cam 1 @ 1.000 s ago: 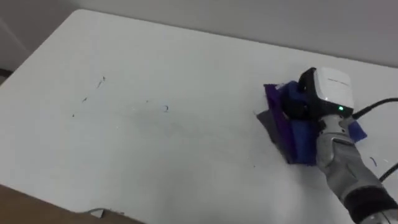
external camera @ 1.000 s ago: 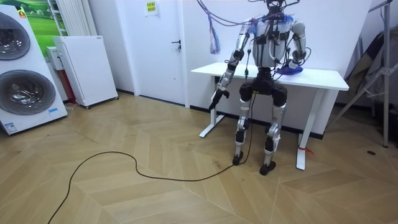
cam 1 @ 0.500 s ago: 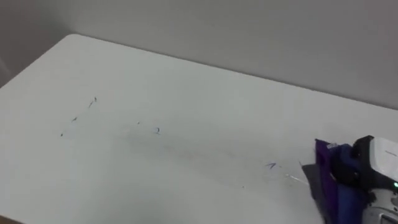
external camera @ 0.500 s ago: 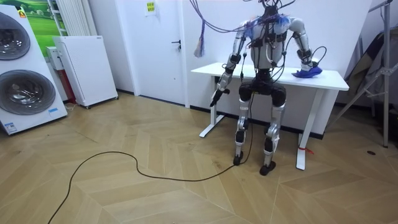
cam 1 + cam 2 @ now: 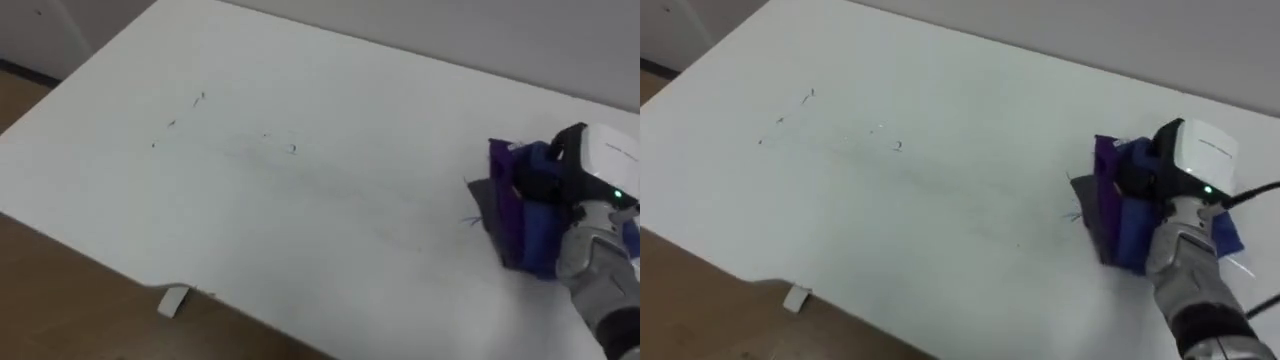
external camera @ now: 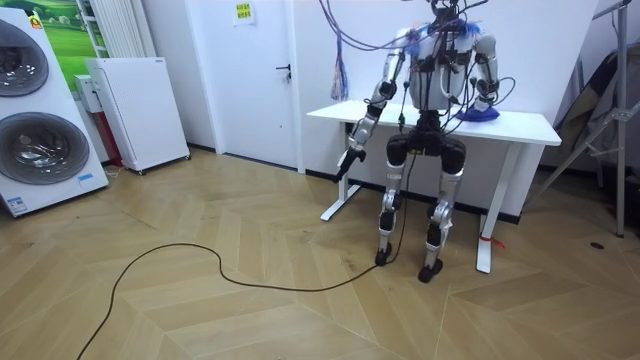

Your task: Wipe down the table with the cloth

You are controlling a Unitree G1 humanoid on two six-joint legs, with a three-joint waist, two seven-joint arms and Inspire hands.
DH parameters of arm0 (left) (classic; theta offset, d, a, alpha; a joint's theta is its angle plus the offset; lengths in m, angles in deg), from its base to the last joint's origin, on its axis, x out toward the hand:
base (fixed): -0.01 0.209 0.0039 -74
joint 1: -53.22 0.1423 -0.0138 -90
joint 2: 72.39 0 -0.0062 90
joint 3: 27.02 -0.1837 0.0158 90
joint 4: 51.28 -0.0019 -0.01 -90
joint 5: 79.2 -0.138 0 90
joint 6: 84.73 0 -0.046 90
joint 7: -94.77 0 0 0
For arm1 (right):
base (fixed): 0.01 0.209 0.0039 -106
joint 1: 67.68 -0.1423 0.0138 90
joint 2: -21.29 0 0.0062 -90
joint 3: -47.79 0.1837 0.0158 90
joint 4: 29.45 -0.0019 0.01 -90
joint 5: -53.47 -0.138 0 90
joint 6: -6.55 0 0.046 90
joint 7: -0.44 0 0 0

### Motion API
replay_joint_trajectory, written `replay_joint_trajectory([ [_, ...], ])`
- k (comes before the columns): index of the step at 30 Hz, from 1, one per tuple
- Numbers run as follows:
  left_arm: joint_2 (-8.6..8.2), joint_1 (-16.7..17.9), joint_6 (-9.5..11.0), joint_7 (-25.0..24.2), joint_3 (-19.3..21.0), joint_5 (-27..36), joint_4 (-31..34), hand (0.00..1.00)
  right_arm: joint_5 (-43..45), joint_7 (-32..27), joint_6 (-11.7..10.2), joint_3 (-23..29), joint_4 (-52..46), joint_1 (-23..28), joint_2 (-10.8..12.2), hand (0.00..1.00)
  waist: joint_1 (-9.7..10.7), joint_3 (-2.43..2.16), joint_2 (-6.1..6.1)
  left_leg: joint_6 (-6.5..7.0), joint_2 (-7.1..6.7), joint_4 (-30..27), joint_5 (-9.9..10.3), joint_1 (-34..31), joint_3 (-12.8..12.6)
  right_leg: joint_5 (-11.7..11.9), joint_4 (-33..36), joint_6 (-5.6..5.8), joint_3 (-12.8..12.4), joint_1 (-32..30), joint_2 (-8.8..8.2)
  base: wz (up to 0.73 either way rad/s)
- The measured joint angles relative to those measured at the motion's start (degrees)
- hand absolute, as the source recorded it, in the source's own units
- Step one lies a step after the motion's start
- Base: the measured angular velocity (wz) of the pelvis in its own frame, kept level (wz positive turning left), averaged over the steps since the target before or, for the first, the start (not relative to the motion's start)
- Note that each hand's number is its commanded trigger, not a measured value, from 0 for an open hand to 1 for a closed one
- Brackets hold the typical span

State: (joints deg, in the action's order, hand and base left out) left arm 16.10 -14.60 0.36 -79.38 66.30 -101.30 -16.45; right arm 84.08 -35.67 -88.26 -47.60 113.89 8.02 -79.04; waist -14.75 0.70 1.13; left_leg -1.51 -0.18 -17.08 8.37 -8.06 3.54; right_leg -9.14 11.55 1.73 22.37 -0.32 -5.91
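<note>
My right hand (image 5: pixel 1188 160), grip unreadable with fingers buried in the blue cloth (image 5: pixel 1128 225), has drawn it leftward along the white table (image 5: pixel 940 150) since 0.5 s ago; left hand (image 6: pixel 345 165) hangs at my side.

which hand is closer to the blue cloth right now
Right. The right hand is on the cloth, gripping it on the table. The left hand hangs low beside the table's left end, below the tabletop and well away from the cloth.
</note>
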Motion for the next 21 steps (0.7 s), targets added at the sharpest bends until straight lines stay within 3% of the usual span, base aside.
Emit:
replay_joint_trajectory([
  [2,-0.02,0.35,0.05,0.01,0.46,-0.07,0.01,0.0,-0.27,-0.14,-1.81,2.84,0.36,3.23,0.04,1.0,1.91,-0.3,-0.03,0.27,-0.67,0.43,0.18,1.29,1.23,-0.36,-1.11,0.46,0.15,2.13,-0.11,0.35],
  [5,0.27,0.78,0.19,0.28,1.28,-0.11,0.21,0.0,-0.83,-0.71,-2.9,7.16,1.47,8.72,-0.1,1.0,3.53,-1.54,0.99,0.77,-1.26,1.64,0.51,3.93,1.33,-0.87,-1.85,1.16,-0.05,4.82,-0.43,0.09],
  [8,0.25,0.84,0.28,0.29,1.49,-0.04,1.79,0.0,-1.14,-0.59,-2.89,11.28,2.05,12.68,-0.39,1.0,5.71,-1.81,1.45,1.31,-1.61,1.6,1.11,5.84,1.28,-1.21,-1.93,1.62,0.24,6.84,-0.83,-0.01],
  [13,0.2,0.34,0.99,0.9,1.49,-0.08,2.39,0.0,-0.77,-0.46,-2.39,11.9,1.93,14.8,-0.47,1.0,6.85,-1.81,1.42,1.09,-1.54,1.76,2.0,7.8,0.44,-1.32,-1.86,1.79,-0.94,8.48,-0.86,-0.16],
  [17,-0.4,0.12,1.06,0.82,0.43,-0.03,2.33,0.0,-0.53,0.09,1.75,9.76,-1.45,13.62,-0.41,1.0,5.77,-1.42,0.73,1.15,-1.25,1.68,2.16,8.47,-0.63,-1.36,-1.52,1.74,-2.37,8.51,-0.74,-0.18],
  [18,-0.54,-0.29,1.0,0.74,0.38,-0.05,2.29,0.0,0.56,0.5,3.68,8.4,-2.94,12.95,-0.37,1.0,4.62,-1.27,0.48,1.09,-0.8,1.69,2.23,8.51,-1.59,-1.18,-1.54,1.48,-3.31,8.2,-0.45,-0.32],
  [19,-0.56,-0.44,1.0,0.72,0.37,-0.04,2.24,0.0,1.11,0.87,4.29,7.4,-3.54,12.32,-0.31,1.0,4.03,-1.14,0.35,0.95,-0.51,1.6,2.32,8.45,-1.87,-1.06,-1.44,1.32,-3.62,8.14,-0.31,-0.4],
  [20,-0.48,-0.73,0.98,0.57,0.2,-0.07,2.06,0.0,1.7,1.97,5.54,4.77,-4.93,10.47,0.23,1.0,3.29,-0.67,0.18,0.86,-0.08,1.4,2.39,8.2,-2.3,-0.8,-1.42,1.01,-3.74,7.77,-0.02,-0.34],
  [21,-0.49,-1.36,1.01,0.17,-0.18,-0.17,1.57,0.0,3.83,3.19,6.35,1.76,-5.97,7.56,1.33,1.0,2.39,-0.48,0.07,0.73,0.39,1.43,2.3,7.8,-2.9,-0.78,-0.77,0.74,-3.82,6.7,0.11,-0.32],
])
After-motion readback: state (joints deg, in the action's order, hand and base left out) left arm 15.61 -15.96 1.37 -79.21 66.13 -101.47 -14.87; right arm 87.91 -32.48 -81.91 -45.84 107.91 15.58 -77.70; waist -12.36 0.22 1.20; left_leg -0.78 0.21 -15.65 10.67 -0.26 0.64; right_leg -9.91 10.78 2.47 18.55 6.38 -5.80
